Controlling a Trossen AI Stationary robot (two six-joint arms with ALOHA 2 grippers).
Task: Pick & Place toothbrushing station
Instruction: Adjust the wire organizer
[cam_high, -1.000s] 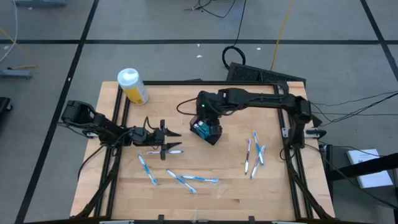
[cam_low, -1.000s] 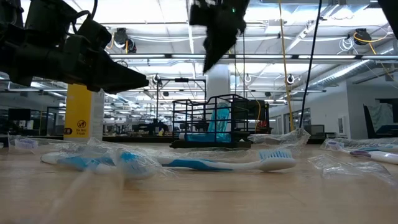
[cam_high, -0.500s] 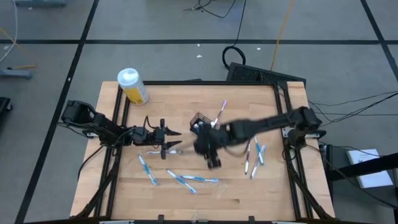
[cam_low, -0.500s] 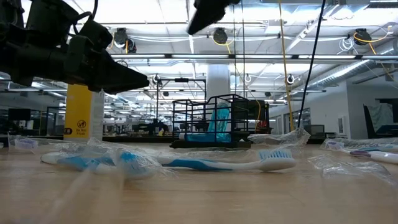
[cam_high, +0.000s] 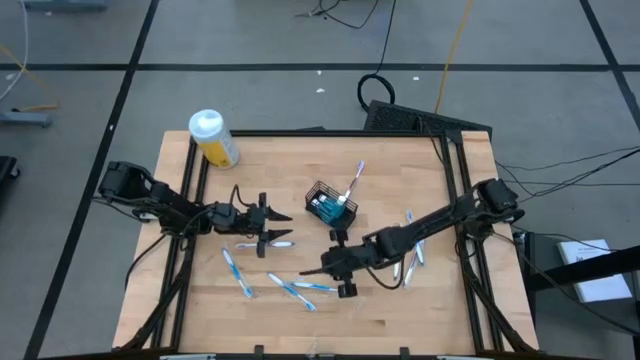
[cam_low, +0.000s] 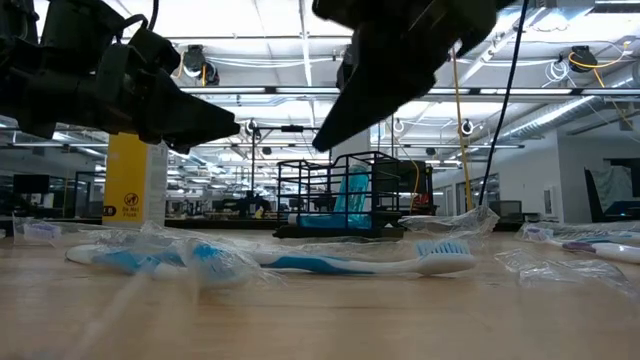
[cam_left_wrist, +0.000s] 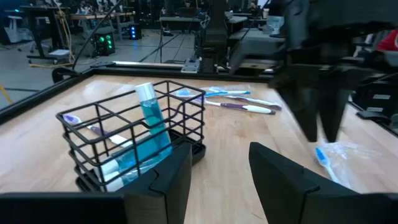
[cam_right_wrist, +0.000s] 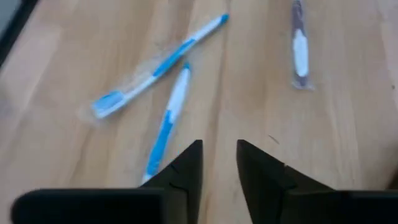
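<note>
Basket (cam_high: 331, 204) of black wire mesh sitting just above centre of the desk (cam_high: 300, 160), one teal tube (cam_left_wrist: 152, 127) upright inside, one toothbrush (cam_high: 352, 183) leaning out toward the upper right. Four blue-and-white toothbrushes (cam_high: 296, 289) scattered lower left of centre, a clutch more (cam_high: 410, 245) at right, exact number hard to tell. Yellow bottle (cam_high: 214, 138) standing upper left. Right hand (cam_high: 343, 270) slightly open, empty, low over centre. Left hand (cam_high: 268, 226) at left, fingers parted, holding nothing, basket straight ahead.
</note>
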